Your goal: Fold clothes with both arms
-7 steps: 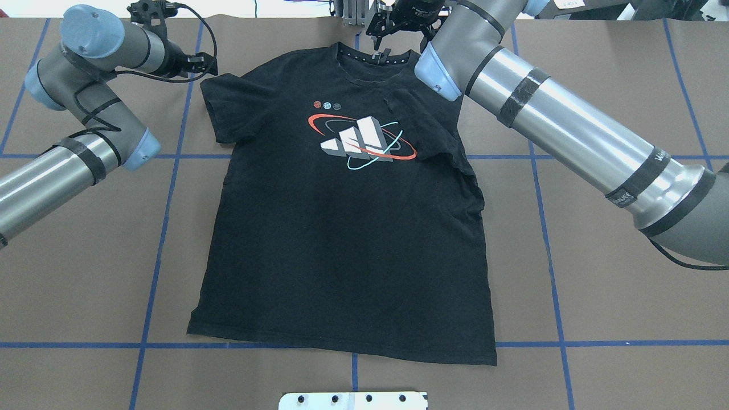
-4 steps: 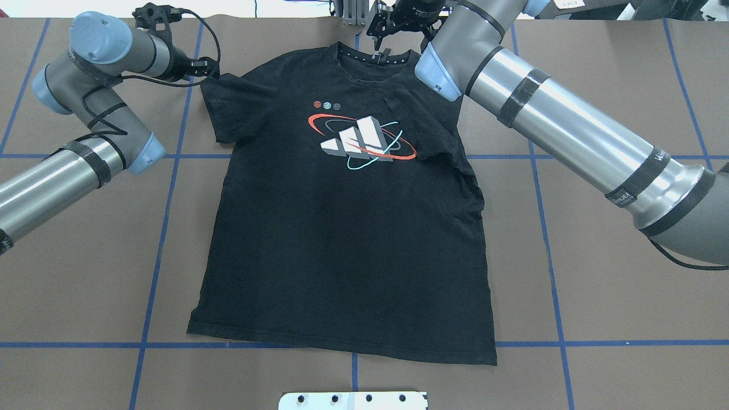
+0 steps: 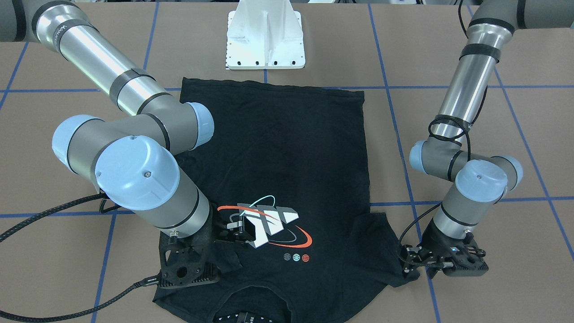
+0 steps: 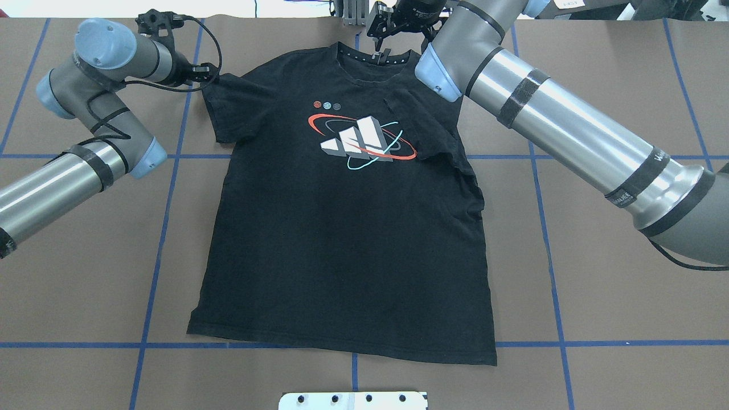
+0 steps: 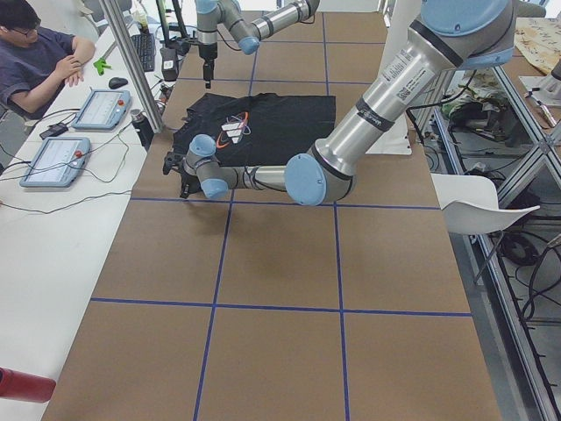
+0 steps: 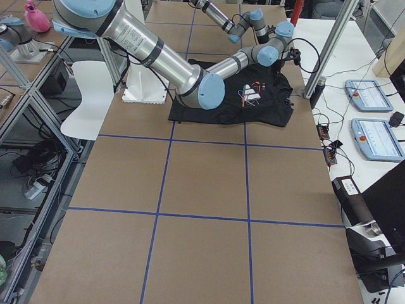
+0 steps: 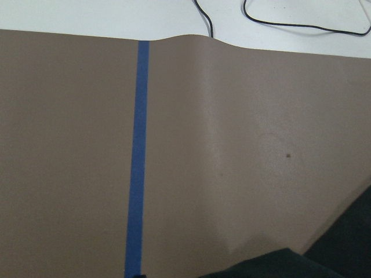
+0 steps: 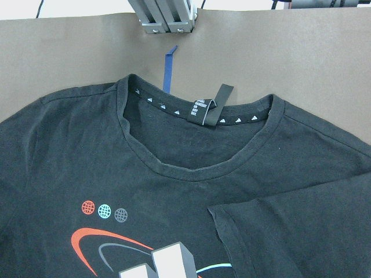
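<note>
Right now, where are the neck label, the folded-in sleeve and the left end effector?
neck label (image 8: 200, 108): right wrist view, its middle.
folded-in sleeve (image 4: 426, 124): overhead view, mid-fabric.
left end effector (image 3: 407, 265): front-facing view, between its fingertips.

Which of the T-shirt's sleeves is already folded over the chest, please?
The sleeve on the robot's right side; the other sleeve lies spread flat by the left gripper.

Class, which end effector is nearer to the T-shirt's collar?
The right. The right end effector hovers above the collar, near its label. The left end effector is off to the side, at the edge of the spread sleeve.
</note>
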You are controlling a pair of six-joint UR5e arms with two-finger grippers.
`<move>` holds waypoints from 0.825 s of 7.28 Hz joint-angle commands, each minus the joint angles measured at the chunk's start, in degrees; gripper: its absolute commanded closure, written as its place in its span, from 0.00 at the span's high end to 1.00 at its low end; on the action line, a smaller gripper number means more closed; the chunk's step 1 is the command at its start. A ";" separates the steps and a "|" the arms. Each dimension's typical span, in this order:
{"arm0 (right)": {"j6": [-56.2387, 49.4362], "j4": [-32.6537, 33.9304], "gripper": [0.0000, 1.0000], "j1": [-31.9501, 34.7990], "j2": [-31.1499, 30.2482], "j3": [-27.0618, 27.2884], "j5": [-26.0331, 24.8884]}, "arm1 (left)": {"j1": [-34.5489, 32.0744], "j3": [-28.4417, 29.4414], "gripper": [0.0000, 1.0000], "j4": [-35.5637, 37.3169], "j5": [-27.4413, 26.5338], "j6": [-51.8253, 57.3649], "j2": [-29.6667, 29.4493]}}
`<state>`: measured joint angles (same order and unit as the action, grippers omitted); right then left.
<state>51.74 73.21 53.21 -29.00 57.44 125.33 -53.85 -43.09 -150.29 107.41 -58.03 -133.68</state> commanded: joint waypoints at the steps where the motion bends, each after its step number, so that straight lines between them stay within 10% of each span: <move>1: 0.03 0.00 0.99 -0.21 0.00 -0.05 -0.09 | 0.23 0.37 0.64 -0.09 0.00 0.02 -0.09; 6: 0.03 0.00 0.99 -0.21 0.00 0.04 -0.26 | 0.41 0.46 0.60 -0.09 0.00 0.02 -0.18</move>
<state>51.77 73.21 53.00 -29.00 57.44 125.20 -53.42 -42.63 -150.31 107.34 -58.01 -133.85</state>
